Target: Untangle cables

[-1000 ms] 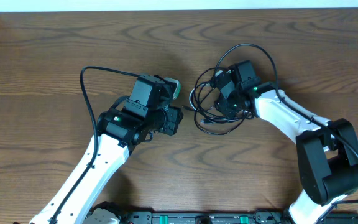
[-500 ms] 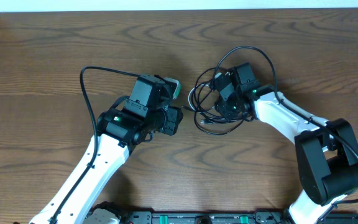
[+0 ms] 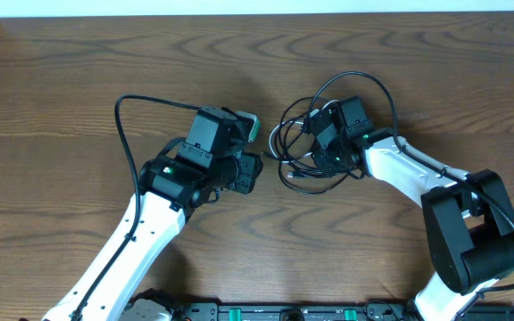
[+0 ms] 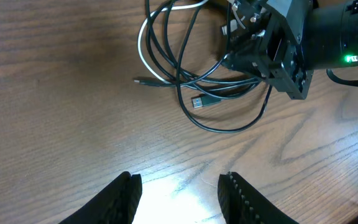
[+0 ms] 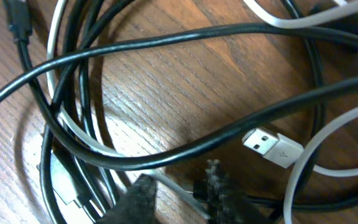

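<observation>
Wooden tabletop (image 3: 61,89) is bearing the cables (image 5: 185,36). Our right gripper (image 5: 180,190) is straddling a grey strand (image 5: 166,182) to single it out, grip uncertain. We are hanging our left gripper (image 4: 179,186) open, empty.

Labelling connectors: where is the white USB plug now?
Right wrist view, right of centre: the white USB plug lies on the table below a black cable, beyond the right gripper.

The left arm (image 3: 128,236) and right arm (image 3: 409,169) are showing white shells, black joint blocks and glowing green lights (image 3: 166,169). A thick black wire (image 3: 121,125) is looping off the left arm. The left pincer (image 4: 179,186) fingers (image 4: 238,196) are looking black and ribbed.
</observation>
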Robot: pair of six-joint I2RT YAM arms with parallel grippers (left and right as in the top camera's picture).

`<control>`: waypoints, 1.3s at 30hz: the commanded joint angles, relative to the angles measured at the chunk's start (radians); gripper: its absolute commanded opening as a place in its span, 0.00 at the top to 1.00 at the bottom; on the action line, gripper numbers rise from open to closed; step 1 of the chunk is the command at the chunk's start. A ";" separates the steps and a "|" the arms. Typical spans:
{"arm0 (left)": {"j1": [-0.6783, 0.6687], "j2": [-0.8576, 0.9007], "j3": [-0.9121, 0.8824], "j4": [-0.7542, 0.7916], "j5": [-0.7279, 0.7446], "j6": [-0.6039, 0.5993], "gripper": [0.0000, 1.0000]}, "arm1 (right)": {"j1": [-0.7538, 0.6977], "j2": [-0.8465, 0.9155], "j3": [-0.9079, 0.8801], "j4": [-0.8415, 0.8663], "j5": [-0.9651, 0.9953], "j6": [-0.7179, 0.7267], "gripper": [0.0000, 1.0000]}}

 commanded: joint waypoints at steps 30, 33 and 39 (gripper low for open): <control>-0.001 -0.003 0.006 0.004 0.012 0.002 0.54 | 0.003 -0.519 0.562 -0.460 0.000 0.185 0.99; -0.001 -0.003 0.006 0.004 0.012 0.002 0.54 | 0.002 -0.529 0.686 -0.440 -0.014 0.185 0.99; -0.001 -0.003 0.006 0.016 0.012 0.001 0.53 | 0.003 -0.529 0.827 -0.427 -0.013 0.185 0.99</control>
